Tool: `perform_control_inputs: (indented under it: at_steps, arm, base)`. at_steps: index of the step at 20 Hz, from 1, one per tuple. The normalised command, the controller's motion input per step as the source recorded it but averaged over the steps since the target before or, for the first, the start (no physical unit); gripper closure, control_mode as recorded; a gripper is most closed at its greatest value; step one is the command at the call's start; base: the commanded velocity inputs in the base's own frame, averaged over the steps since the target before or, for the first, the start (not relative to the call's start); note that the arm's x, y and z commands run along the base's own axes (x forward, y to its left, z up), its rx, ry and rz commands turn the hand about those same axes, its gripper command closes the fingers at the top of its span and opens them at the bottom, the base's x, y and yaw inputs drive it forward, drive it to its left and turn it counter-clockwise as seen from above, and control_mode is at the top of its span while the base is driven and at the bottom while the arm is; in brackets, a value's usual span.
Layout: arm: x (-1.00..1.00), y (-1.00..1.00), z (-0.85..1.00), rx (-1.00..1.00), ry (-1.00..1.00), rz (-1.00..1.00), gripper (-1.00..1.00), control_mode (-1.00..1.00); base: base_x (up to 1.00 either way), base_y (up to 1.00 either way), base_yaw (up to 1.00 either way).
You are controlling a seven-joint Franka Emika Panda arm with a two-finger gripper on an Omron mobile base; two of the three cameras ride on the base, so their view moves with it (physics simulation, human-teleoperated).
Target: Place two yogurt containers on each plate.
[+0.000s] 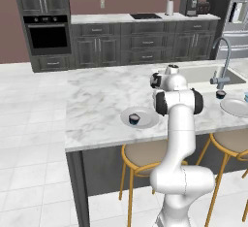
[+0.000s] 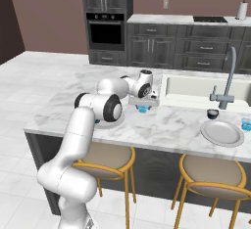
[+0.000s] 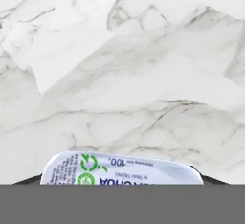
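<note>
While the white arm (image 2: 93, 110) reaches out low over the marble island counter (image 2: 166, 120), its gripper (image 2: 143, 106) hangs close above the stone just to the left of the sink (image 2: 196, 88). A light blue yogurt cup (image 2: 142, 108) sits right under the hand, between the fingers. From where I stand I cannot tell whether the fingers are already pressing its sides or only bracketing it, nor whether the cup is off the counter. Looking along the hand, the cup's pale printed lid (image 3: 122, 170) with green markings lies at the very bottom of the view, with veined marble beyond it.

To the arm's left, a round pale plate (image 1: 140, 117) lies near the front edge of the island, and one dark yogurt cup (image 1: 134, 119) stands upright on it, toward its left side.

Off to the right, near the tall curved faucet (image 2: 226, 79), a second plate (image 2: 222, 133) lies on the counter with nothing on it. A second dark cup (image 2: 212, 114) stands on the stone just behind this plate, close to the faucet base. Another light blue cup (image 2: 246, 123) stands just beside the plate's far right rim, at the edge of the picture.

Tan stools with yellow legs (image 2: 105, 157) are tucked under the island's front edge. Dark cabinets and a wall oven (image 2: 104, 31) line the back wall.
</note>
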Motion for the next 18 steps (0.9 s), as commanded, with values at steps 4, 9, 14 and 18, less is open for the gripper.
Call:
perform_control_inputs:
  at_steps: [4, 9, 14, 18]
  arm:
    - [-0.03, 0.0, 0.0, 0.0, 0.0, 0.0, 1.0, -1.0]
    - [-0.15, 0.0, 0.15, 0.0, 0.0, 0.0, 1.0, -1.0]
    - [-0.45, 0.04, 0.34, 0.0, -0.01, 0.0, 1.0, -1.0]
    - [-0.55, 0.25, 0.23, 0.0, 0.0, 0.0, 1.0, -1.0]
  base:
    - [0.0, 0.0, 0.0]
    - [0.0, 0.0, 0.0]
    - [0.0, 0.0, 0.0]
    - [0.0, 0.0, 0.0]
